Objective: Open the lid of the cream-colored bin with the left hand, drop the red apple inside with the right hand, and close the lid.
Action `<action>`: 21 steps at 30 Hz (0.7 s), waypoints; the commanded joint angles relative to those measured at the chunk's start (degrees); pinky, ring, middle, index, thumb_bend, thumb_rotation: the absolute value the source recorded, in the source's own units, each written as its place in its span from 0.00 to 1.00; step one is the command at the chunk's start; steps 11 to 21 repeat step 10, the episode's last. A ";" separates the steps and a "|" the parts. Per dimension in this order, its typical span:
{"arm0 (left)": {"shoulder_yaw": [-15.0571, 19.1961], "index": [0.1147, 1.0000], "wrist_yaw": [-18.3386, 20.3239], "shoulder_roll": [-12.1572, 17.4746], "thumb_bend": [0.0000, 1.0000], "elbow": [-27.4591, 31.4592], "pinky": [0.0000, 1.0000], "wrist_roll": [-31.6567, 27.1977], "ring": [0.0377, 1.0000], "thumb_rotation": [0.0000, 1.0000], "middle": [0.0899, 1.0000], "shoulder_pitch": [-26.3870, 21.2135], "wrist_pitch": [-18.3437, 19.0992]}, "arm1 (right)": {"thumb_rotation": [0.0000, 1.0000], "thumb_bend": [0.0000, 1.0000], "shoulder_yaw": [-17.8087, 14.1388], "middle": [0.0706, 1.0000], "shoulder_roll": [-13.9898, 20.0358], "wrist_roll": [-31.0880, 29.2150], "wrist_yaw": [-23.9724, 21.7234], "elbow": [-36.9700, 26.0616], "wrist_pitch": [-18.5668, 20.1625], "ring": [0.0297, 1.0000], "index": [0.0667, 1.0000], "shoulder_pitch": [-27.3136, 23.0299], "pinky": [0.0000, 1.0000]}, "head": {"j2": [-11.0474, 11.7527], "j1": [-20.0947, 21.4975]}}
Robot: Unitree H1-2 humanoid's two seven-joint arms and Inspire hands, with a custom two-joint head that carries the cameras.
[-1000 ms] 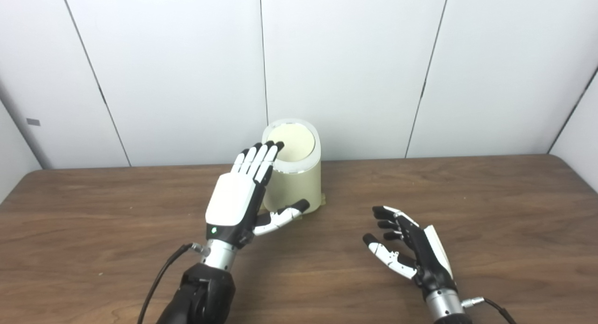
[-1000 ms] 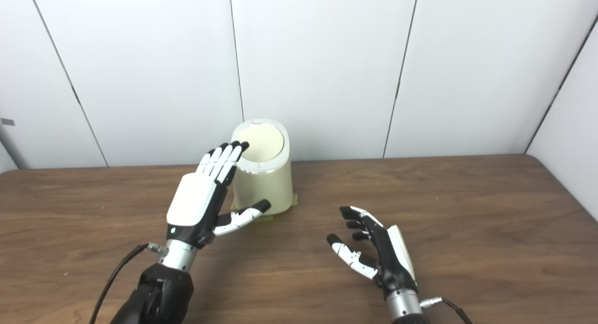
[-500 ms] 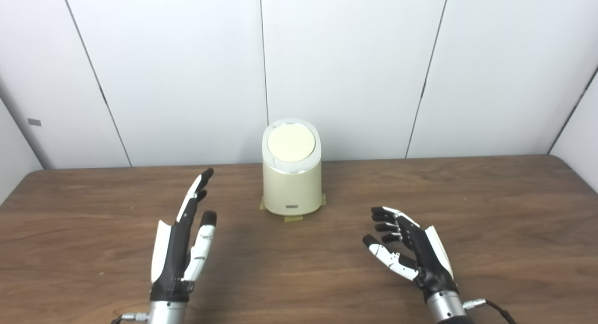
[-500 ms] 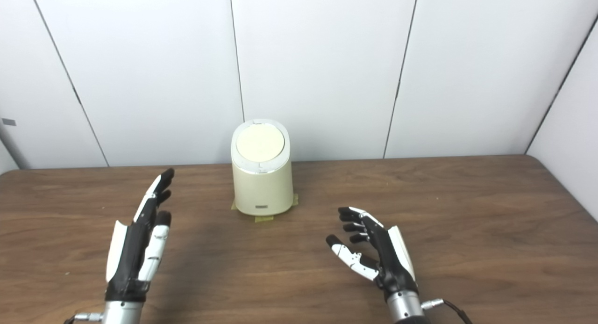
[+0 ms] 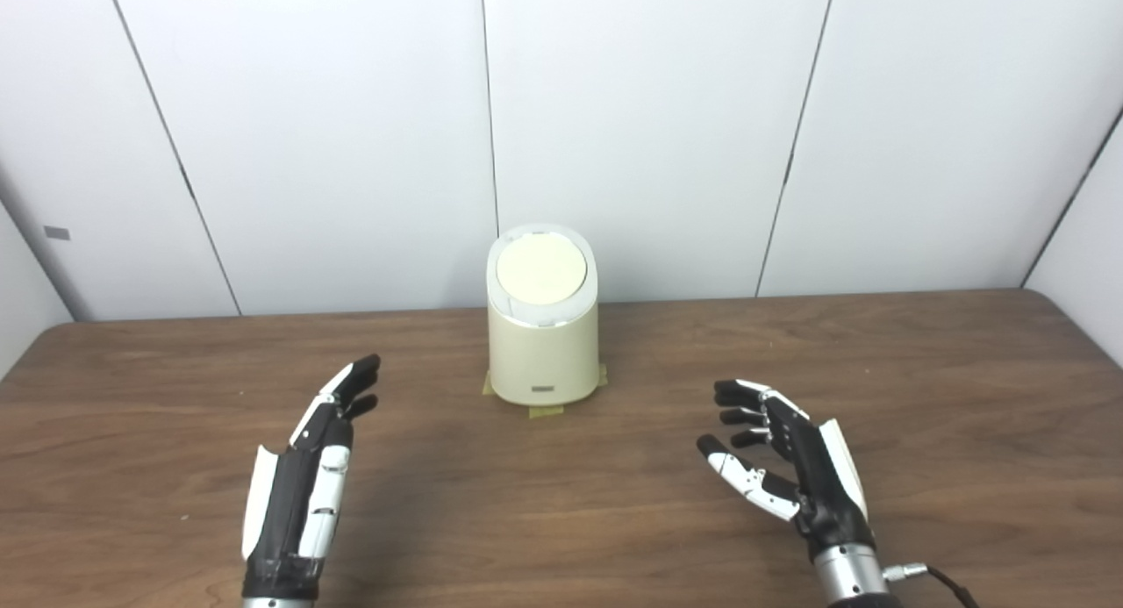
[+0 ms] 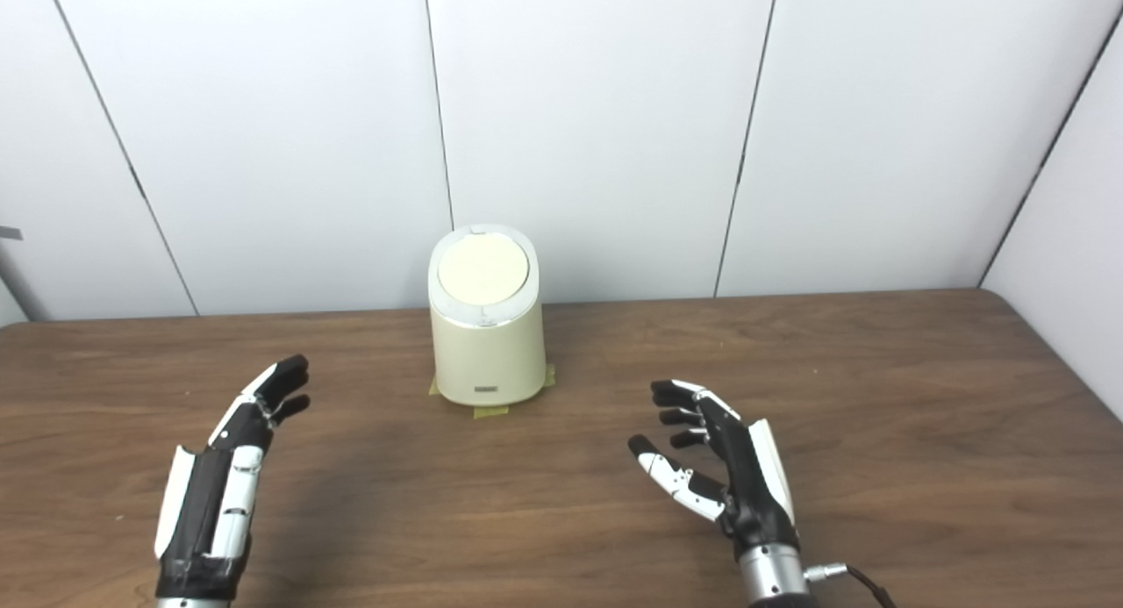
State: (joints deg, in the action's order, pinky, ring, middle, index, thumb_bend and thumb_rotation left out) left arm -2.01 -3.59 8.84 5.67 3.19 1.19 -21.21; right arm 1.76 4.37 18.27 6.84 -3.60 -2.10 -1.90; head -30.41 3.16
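Observation:
The cream-colored bin (image 5: 543, 345) stands upright at the back middle of the wooden table (image 5: 921, 389), its round lid (image 5: 540, 273) shut. My left hand (image 5: 303, 489) is open and empty, low at the front left, well apart from the bin. My right hand (image 5: 794, 468) is open and empty at the front right, fingers slightly curled, palm toward the middle. No red apple shows in either view.
Yellow tape (image 5: 544, 408) lies under the bin's base. White wall panels (image 5: 658, 125) rise right behind the table's back edge. The table's right edge runs near a side wall (image 6: 1062, 266).
My left hand has drawn back from the bin's lid to the front left and turned edge-on. The lid stays shut. The right hand has barely moved. The camera has shifted slightly.

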 commanded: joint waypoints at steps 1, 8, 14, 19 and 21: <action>0.32 0.83 1.08 -0.22 0.21 -1.51 0.83 -1.47 0.87 0.92 0.87 1.01 -0.27 | 0.27 0.25 -0.56 0.69 -0.34 -0.34 1.14 -2.06 -1.98 0.67 0.69 -1.28 0.59 | -0.15 -0.06; 0.82 0.82 2.21 -1.34 0.21 -1.41 0.82 -0.81 0.86 0.88 0.86 1.12 1.30 | 0.26 0.24 -0.30 0.69 0.23 -0.11 0.53 -1.89 -2.36 0.67 0.68 -1.20 0.58 | -0.32 -0.17; 0.99 0.82 1.98 -1.50 0.24 -1.58 0.81 0.06 0.86 0.88 0.85 1.08 1.56 | 0.27 0.24 -0.13 0.69 0.33 0.23 0.47 -1.77 -2.09 0.67 0.67 -1.33 0.58 | -0.23 -0.10; 0.99 0.82 1.98 -1.50 0.24 -1.58 0.81 0.06 0.86 0.88 0.85 1.08 1.56 | 0.27 0.24 -0.13 0.69 0.33 0.23 0.47 -1.77 -2.09 0.67 0.67 -1.33 0.58 | -0.23 -0.10; 0.99 0.82 1.98 -1.50 0.24 -1.58 0.81 0.06 0.86 0.88 0.85 1.08 1.56 | 0.27 0.24 -0.13 0.69 0.33 0.23 0.47 -1.77 -2.09 0.67 0.67 -1.33 0.58 | -0.23 -0.10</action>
